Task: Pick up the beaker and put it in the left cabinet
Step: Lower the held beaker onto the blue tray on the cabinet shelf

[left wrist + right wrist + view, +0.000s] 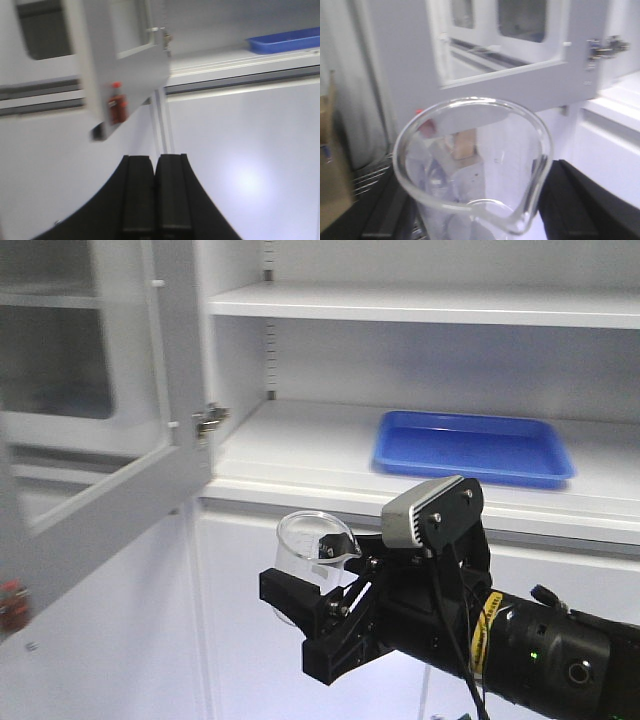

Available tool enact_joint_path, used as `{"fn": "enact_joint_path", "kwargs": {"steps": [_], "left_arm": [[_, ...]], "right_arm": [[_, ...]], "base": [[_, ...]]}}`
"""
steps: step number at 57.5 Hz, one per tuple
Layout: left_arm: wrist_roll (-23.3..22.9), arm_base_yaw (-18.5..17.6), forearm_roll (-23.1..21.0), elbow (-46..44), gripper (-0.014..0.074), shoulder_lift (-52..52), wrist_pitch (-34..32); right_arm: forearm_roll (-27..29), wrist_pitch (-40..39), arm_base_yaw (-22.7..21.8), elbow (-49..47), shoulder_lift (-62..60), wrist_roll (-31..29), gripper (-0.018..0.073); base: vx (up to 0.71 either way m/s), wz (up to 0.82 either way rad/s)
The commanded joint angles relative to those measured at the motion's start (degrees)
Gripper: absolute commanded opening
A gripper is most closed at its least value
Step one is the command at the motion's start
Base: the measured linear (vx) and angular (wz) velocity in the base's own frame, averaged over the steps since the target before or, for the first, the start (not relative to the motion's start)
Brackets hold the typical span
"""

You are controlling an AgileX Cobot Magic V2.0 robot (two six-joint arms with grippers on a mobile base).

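One clear glass beaker (312, 545) stands upright in the air, its long axis vertical and its open mouth up. The pouring spout points back toward the right wrist; in the right wrist view it sits at the near edge of the rim.

The right fingers (308, 623) are parted only to the width of the glass and press on its lower body, one black finger on each side. The rim and upper wall rise clear above them, and the bottom of the beaker sticks out below the two fingers.

The beaker hangs in front of the grey cabinet (300, 455), outside it. It is lower than the shelf that carries a blue tray (475, 445) and to the left of that tray, against the white lower front. The cabinet's glazed door (110, 490) stands open to the left of the beaker.

The left fingers (155, 170) are pressed together with no gap and hold nothing. They point at the white lower front, beneath the bottom corner of the open door. A small red thing (117, 102) shows on that corner, too blurred to name.
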Motion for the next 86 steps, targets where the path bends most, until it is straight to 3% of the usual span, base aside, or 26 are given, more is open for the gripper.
{"fn": "enact_joint_path", "kwargs": {"steps": [1,29,86], "left_arm": [[-0.2,0.0,-0.2,0.9,0.0001,-1.0,-4.8],[-0.2,0.0,-0.2,0.9,0.0001,-1.0,-4.8],[-0.2,0.0,-0.2,0.9,0.0001,-1.0,-4.8]], "right_arm": [[1.5,-3.5,-0.2,-1.7,-1.9,-0.4,0.0028],[1.5,-3.5,-0.2,-1.7,-1.9,-0.4,0.0028],[1.5,-3.7,-0.2,-1.7,-1.9,-0.4,0.0028]], "base": [[0.20,-0.61],[0.23,-0.39],[0.27,-0.07]]}}
